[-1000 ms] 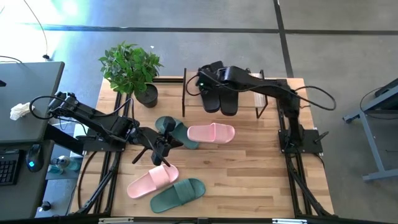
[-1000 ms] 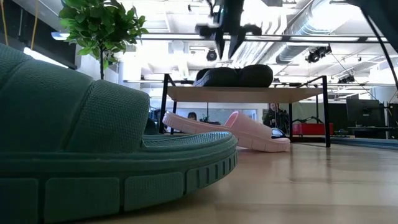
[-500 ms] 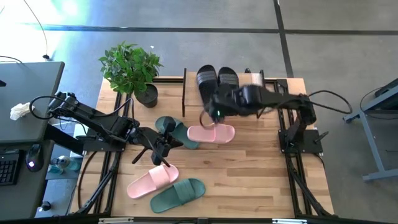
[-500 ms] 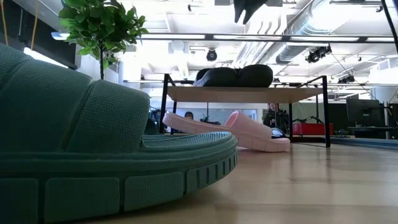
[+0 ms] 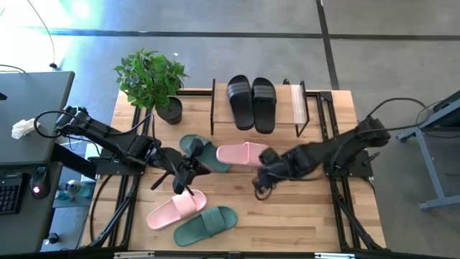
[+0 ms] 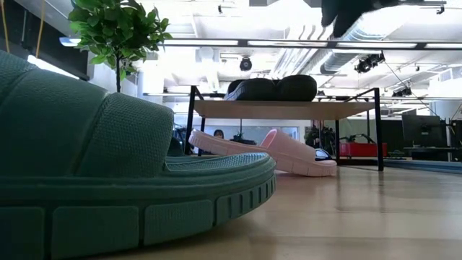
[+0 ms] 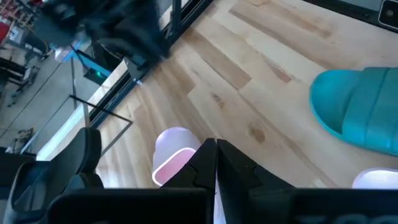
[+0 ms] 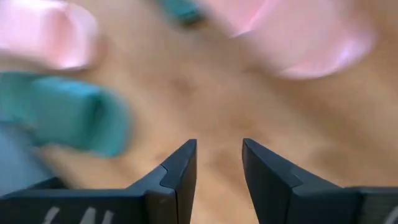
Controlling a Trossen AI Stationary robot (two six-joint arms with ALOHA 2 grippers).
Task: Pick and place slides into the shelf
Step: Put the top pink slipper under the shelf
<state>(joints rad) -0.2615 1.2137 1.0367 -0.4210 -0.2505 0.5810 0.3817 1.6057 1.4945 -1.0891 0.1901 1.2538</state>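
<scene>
Two black rubber slides (image 5: 252,103) side by side on light wood-topped shelf (image 5: 296,103); pink and green slides loose on slatted tabletop (image 5: 287,208). Right gripper (image 5: 260,185) stretched high over bare boards, fingers parted, empty. Left gripper (image 5: 181,180) angled beside pale pink slide (image 5: 176,208), fingers together.

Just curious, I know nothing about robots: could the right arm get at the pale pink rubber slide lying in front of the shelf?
Probably yes: the right gripper hangs open beside that pale pink rubber slide, with nothing between them.
</scene>
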